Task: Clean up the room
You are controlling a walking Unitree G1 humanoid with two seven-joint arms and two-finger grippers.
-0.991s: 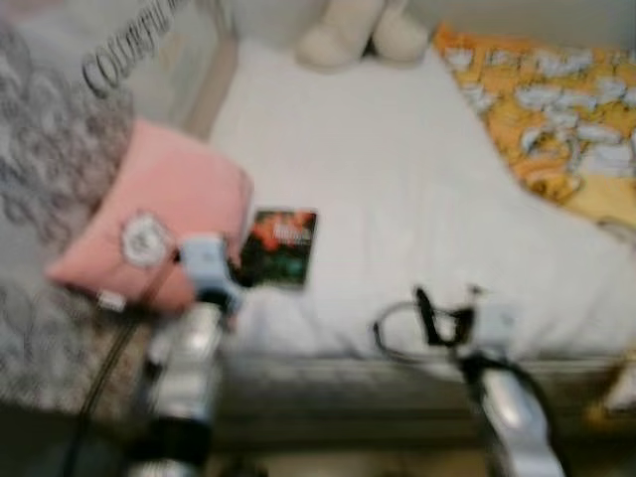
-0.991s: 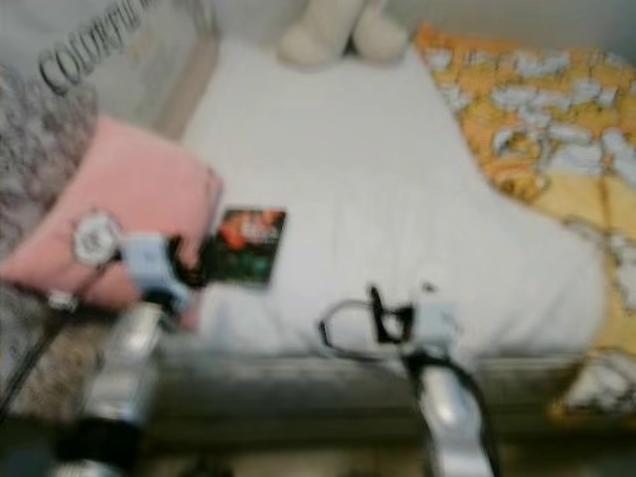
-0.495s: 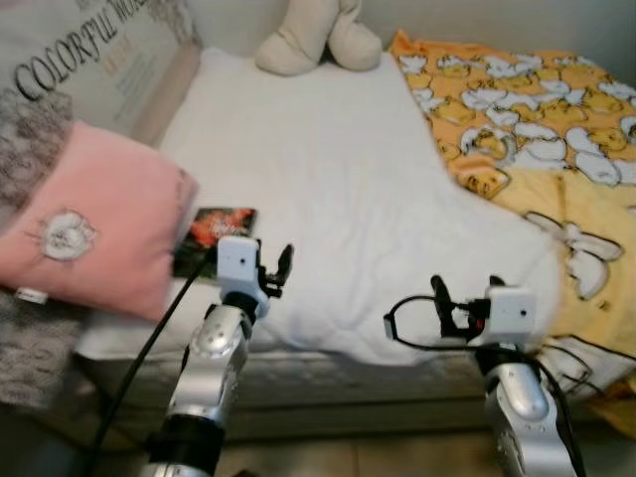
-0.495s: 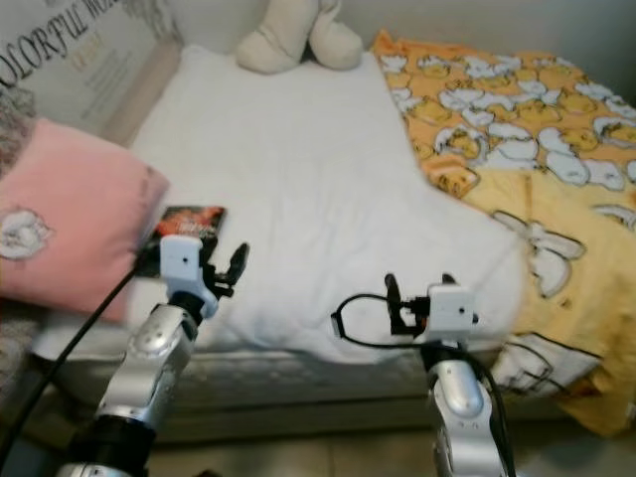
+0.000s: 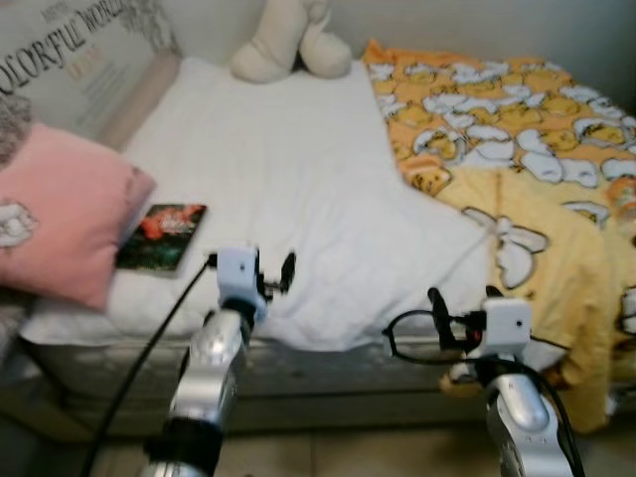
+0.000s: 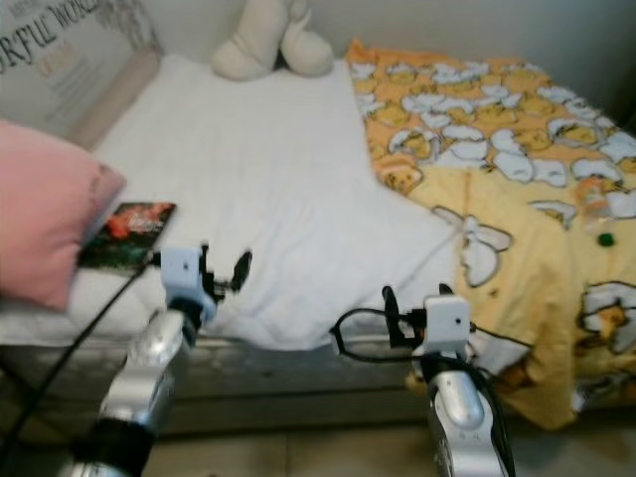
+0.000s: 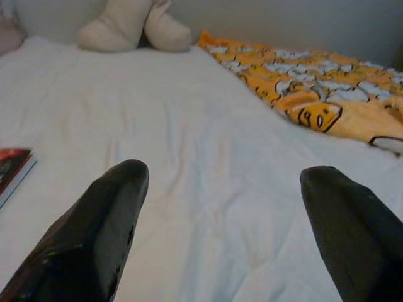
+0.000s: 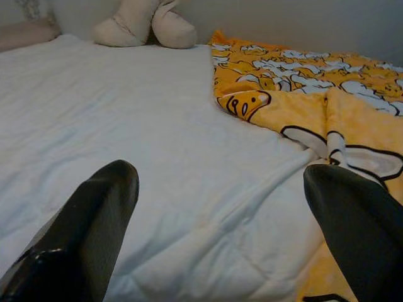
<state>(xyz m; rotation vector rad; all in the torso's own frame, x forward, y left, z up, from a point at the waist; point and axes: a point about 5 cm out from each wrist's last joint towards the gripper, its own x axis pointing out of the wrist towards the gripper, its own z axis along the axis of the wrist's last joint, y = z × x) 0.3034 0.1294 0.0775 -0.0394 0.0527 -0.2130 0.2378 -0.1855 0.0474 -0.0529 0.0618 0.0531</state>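
A bed with a rumpled white quilt lies before me. On its left part rests a dark book with a red picture, beside a pink pillow. An orange and yellow duck blanket is bunched over the right side and hangs off the near edge. A cream plush toy sits at the far end. My left gripper is open over the near edge of the quilt, right of the book. My right gripper is open at the bed's front edge, near the hanging blanket.
A grey cushion with printed lettering leans at the far left. A small clear bottle and a green cap lie on the blanket at the right. The mattress side and a strip of floor run below the grippers.
The whole view has swung to the right and sharpened, so the pillow and book sit further left and more duck blanket shows. Both grippers stay open in front of me.
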